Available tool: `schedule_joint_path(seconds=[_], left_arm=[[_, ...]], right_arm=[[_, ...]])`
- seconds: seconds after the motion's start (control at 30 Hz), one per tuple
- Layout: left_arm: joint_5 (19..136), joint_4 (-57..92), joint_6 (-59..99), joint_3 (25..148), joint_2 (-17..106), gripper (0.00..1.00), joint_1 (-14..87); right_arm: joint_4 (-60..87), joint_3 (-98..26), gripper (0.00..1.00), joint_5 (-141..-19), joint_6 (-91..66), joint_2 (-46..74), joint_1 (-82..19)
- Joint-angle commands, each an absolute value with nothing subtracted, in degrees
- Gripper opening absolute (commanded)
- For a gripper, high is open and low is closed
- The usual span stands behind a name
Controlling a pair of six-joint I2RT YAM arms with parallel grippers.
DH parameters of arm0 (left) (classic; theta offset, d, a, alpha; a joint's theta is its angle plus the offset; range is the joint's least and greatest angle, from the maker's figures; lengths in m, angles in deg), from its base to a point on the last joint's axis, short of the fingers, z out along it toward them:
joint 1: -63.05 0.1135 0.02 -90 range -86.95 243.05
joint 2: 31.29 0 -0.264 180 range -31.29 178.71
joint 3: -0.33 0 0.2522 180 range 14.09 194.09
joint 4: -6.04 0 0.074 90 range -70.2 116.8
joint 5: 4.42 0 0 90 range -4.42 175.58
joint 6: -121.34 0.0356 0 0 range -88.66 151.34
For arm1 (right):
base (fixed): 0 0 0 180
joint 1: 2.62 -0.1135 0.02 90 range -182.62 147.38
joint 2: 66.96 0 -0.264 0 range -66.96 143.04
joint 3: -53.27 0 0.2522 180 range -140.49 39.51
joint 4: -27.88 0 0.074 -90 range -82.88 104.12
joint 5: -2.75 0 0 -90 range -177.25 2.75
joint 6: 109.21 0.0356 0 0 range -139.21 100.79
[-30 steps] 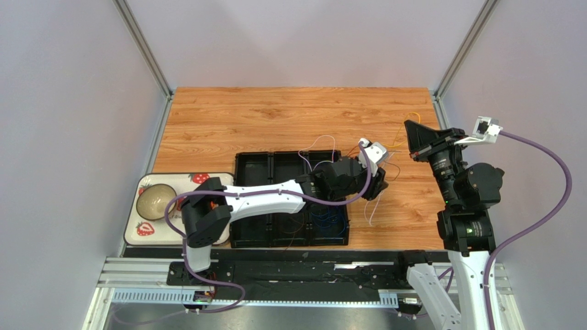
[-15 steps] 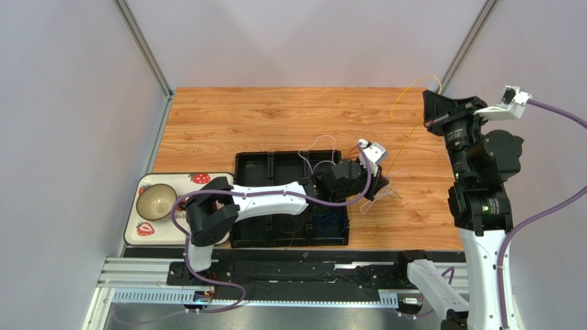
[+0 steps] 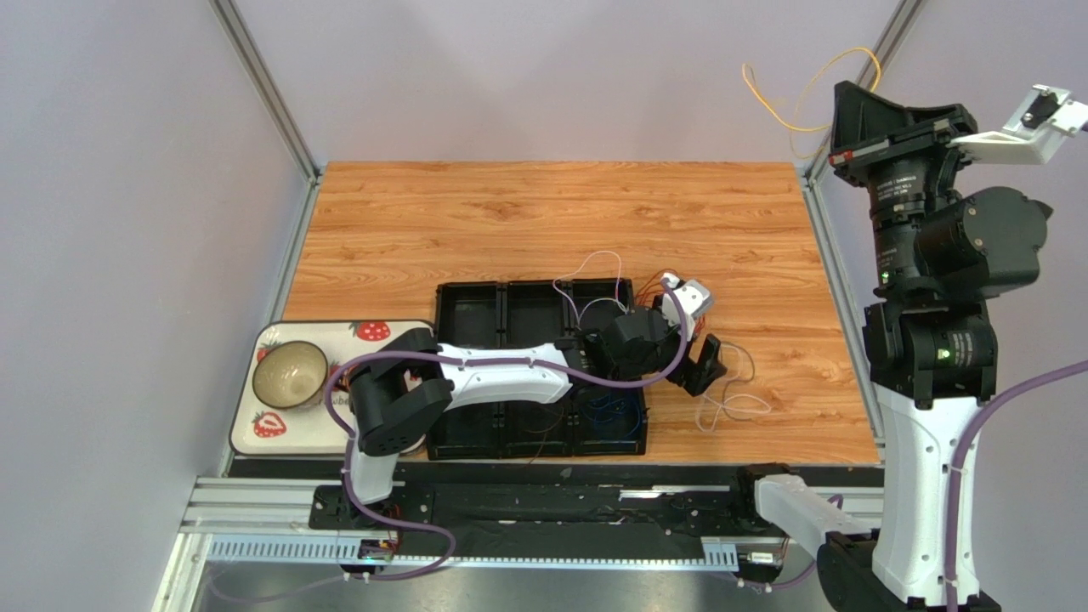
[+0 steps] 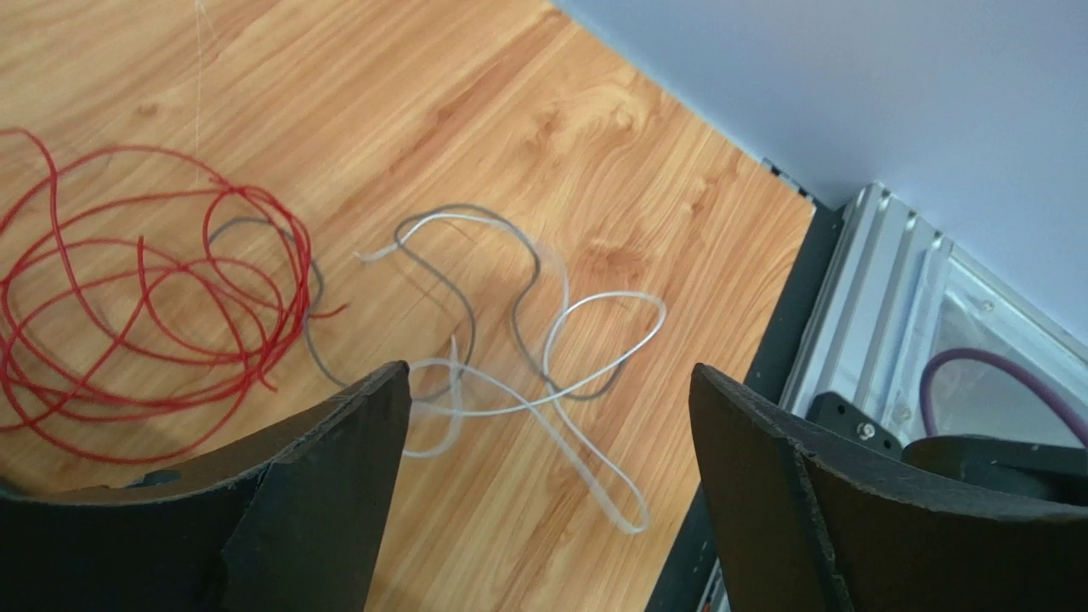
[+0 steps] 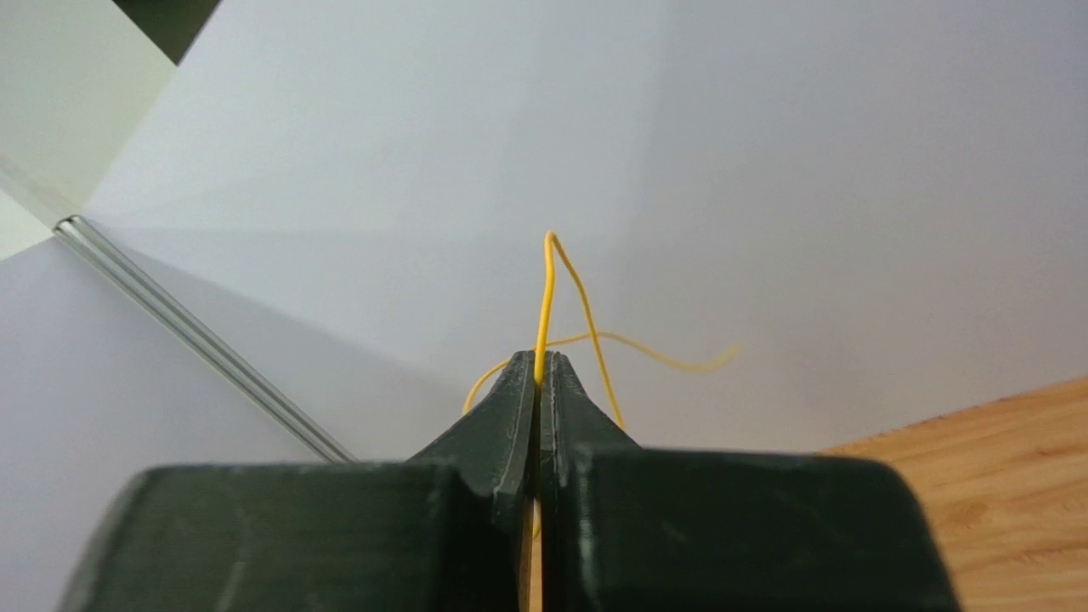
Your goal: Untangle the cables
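Right gripper [image 5: 538,364]: fingers pressed together, pinching the yellow cable [image 5: 549,287] just below its tip; free ends curl out past the pads against the back wall.
- Left gripper [image 4: 549,372]: jaws spread wide, nothing between them. The white cable [image 4: 562,344] lies slack on the table [image 4: 511,102] right under the gap, in loose crossing loops.
- Red cable [image 4: 141,319]: a coil just beside the white one, touching or overlapping a grey strand at its edge; cannot tell if they are still caught.

Change over the last second:
- The right arm has risen further, high over the table's far right corner, carrying the yellow cable clear of the pile.
- The left gripper, clamped half a second ago, has let go.

Reading: the yellow strand looks freed. White and grey remain to be parted.

Further out: a black tray [image 3: 505,332], with a blue cable [image 3: 613,411] in its right compartment.
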State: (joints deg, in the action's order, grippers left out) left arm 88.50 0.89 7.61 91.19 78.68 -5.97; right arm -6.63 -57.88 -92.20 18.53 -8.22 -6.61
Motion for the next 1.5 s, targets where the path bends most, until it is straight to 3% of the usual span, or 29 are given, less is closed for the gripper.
schedule_joint_path(seconds=[0.0, 0.23, 0.6, 1.0, 1.17, 1.47], left_arm=[[87.5, 0.6, 8.0, 90.4, 77.5, 0.89, -6.1], [88.3, 0.9, 9.4, 87.6, 70.8, 0.9, -6.1], [104.6, 11.1, 11.4, 80.4, 54.3, 0.9, -4.6], [118.2, 16.2, 8.8, 66.0, 35.9, 0.92, 3.4], [129.8, 19.3, 3.9, 59.0, 27.7, 0.92, 5.8], [140.9, 21.1, -2.2, 50.7, 24.2, 0.93, 9.3]], right_arm=[[-3.5, -58.8, 0.0, -92.8, 19.7, -8.2, -6.7], [-1.9, -56.1, 0.0, -88.8, 22.0, -7.8, -6.7], [-0.3, -45.2, 0.0, -84.0, 25.0, -8.7, -7.1], [-5.7, -44.2, 0.0, -96.0, 13.9, 1.2, -26.0], [-4.1, -41.7, 0.0, -97.2, 13.2, 5.8, -30.0], [-2.9, -42.7, 0.0, -101.6, 10.1, 14.6, -38.2]])
